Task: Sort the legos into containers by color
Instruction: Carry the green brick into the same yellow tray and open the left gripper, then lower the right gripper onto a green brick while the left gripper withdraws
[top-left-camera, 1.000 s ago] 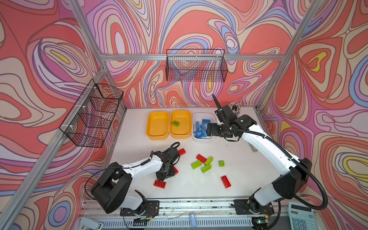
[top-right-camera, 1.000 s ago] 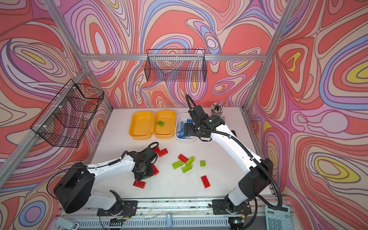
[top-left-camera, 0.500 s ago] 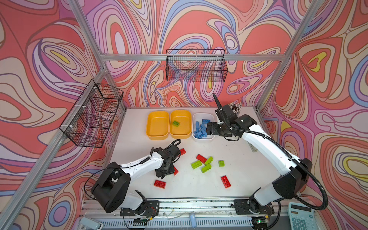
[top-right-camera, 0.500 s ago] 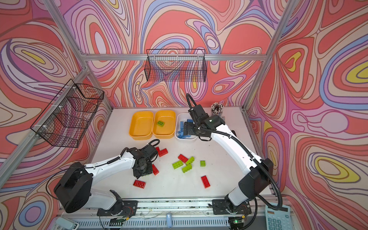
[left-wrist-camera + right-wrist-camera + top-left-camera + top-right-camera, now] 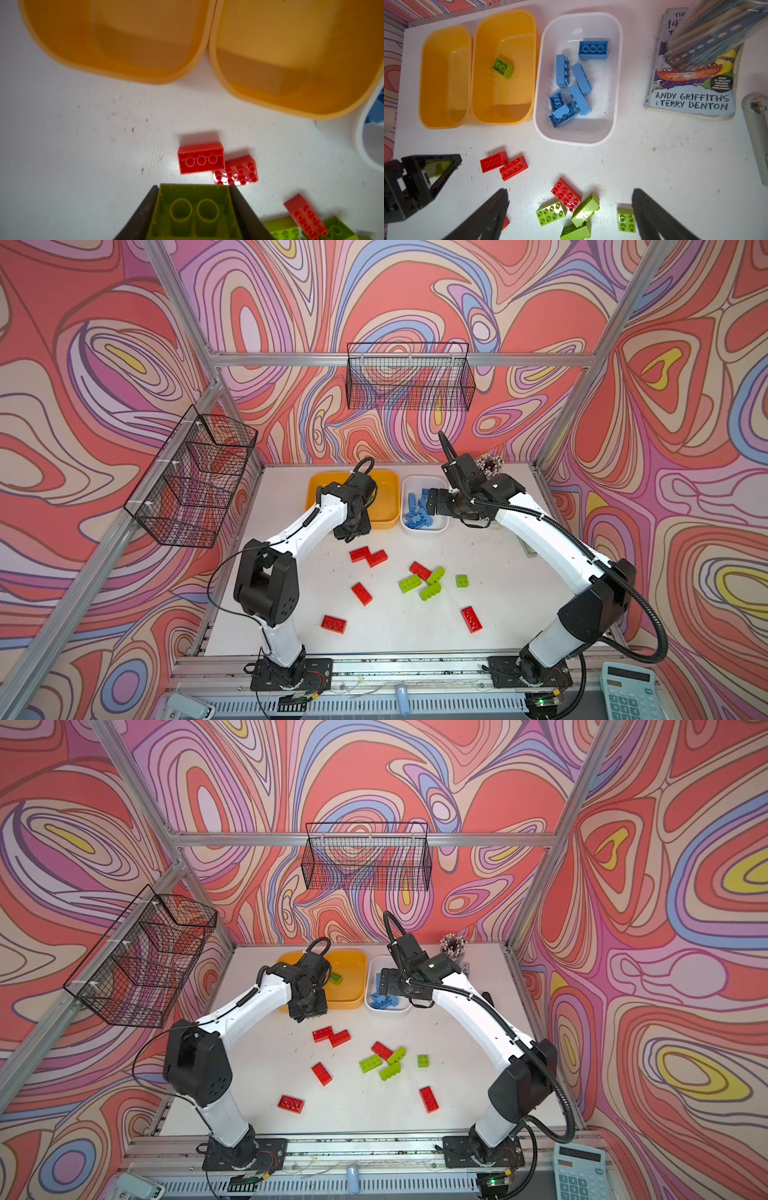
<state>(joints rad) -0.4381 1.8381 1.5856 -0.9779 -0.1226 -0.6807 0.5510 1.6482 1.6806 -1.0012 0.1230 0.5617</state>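
While the left claw [image 5: 193,188] clamps a green lego [image 5: 193,212] near two red legos [image 5: 200,159], the right claw [image 5: 570,194] gapes wide.

— What is sitting on the white table [image 5: 519,605]?
— Two yellow-orange tubs [image 5: 446,83], a white tub [image 5: 591,133] and a book [image 5: 691,99] are sitting at the back; red bricks [image 5: 362,593] and green bricks [image 5: 409,583] are lying scattered in front.
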